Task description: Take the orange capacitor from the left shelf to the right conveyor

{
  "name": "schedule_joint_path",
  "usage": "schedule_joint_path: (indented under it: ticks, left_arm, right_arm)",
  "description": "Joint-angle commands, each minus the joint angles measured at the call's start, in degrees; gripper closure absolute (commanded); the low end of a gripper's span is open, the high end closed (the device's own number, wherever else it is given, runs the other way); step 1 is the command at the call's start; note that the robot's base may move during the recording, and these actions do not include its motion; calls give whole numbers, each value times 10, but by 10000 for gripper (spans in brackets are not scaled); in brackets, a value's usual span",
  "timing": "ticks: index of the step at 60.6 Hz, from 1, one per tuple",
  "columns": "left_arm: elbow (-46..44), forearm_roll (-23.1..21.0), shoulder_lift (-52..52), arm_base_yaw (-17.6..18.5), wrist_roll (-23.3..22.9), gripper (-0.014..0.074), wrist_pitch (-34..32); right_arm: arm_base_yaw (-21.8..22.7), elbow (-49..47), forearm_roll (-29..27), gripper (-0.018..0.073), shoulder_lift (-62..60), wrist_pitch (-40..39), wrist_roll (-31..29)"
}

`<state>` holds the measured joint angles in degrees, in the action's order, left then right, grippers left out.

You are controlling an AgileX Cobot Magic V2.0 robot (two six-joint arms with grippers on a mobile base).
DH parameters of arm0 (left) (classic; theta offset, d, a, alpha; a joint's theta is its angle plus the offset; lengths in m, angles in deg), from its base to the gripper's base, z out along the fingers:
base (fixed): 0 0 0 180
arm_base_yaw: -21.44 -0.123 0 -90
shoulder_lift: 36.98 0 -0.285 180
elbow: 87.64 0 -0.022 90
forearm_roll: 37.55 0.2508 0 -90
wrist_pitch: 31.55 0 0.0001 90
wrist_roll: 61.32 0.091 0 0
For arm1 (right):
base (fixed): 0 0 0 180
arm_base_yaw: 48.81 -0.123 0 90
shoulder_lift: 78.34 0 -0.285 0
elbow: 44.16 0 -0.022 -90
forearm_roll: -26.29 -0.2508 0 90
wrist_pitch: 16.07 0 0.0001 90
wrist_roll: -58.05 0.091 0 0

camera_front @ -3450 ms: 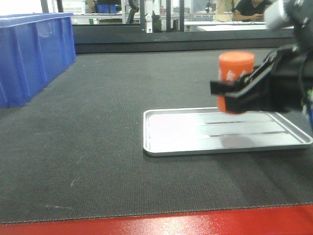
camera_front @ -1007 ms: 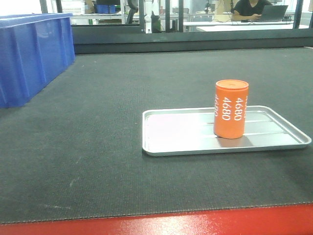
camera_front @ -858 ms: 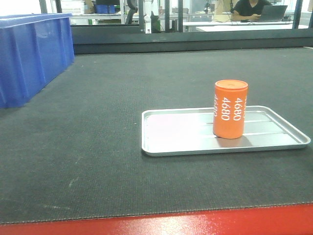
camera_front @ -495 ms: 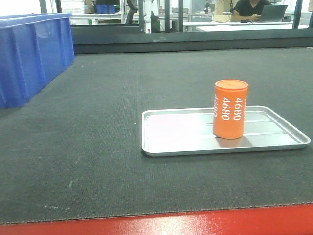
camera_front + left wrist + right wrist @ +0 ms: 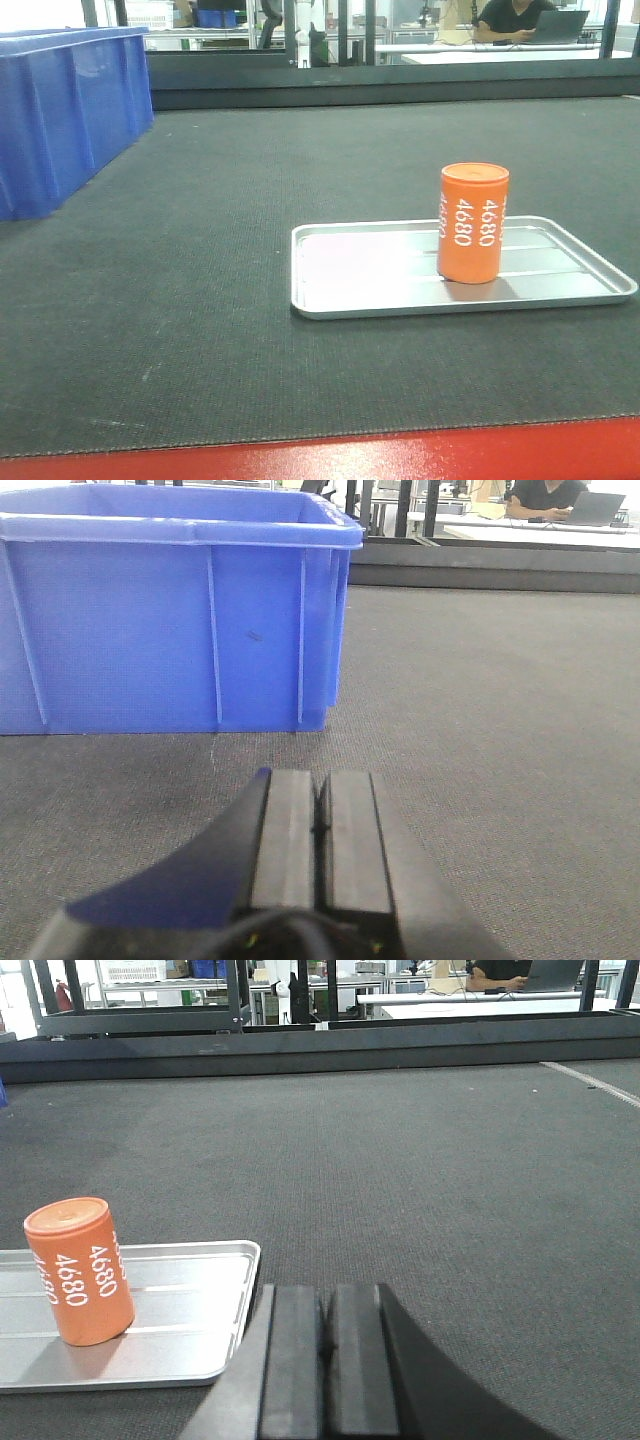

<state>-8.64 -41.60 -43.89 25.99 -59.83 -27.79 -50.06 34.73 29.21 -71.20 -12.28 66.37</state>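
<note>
The orange capacitor (image 5: 472,223) stands upright, "4680" on its side, in a shallow silver tray (image 5: 350,275) that lies on the black belt of the right conveyor (image 5: 200,250). No gripper touches it. In the right wrist view the capacitor (image 5: 80,1271) stands at the left, and my right gripper (image 5: 326,1305) is shut and empty, low over the belt just right of the tray (image 5: 190,1320). In the left wrist view my left gripper (image 5: 320,790) is shut and empty, facing a blue bin (image 5: 170,620). The left shelf is out of view.
A blue plastic bin (image 5: 60,110) stands at the belt's far left. The conveyor's red front edge (image 5: 330,455) runs along the bottom. A dark frame (image 5: 380,80) bounds the belt at the back, with workbenches and a seated person (image 5: 510,18) beyond.
3.5 s ago the right gripper held the capacitor above the tray. It has since let go and left the front view; the capacitor has stood on the tray, unmoved, over the last second.
</note>
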Motion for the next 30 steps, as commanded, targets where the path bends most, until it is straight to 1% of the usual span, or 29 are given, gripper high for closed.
schedule_joint_path:
  ticks: [1, 30]
  left_arm:
    - [-2, -2, 6, 1, -1, 723, -51]
    - [-2, -2, 6, 1, -1, 723, -51]
  right_arm:
    - [5, -3, 0, 505, -7, -54, -6]
    - [5, -3, 0, 505, -7, -54, -6]
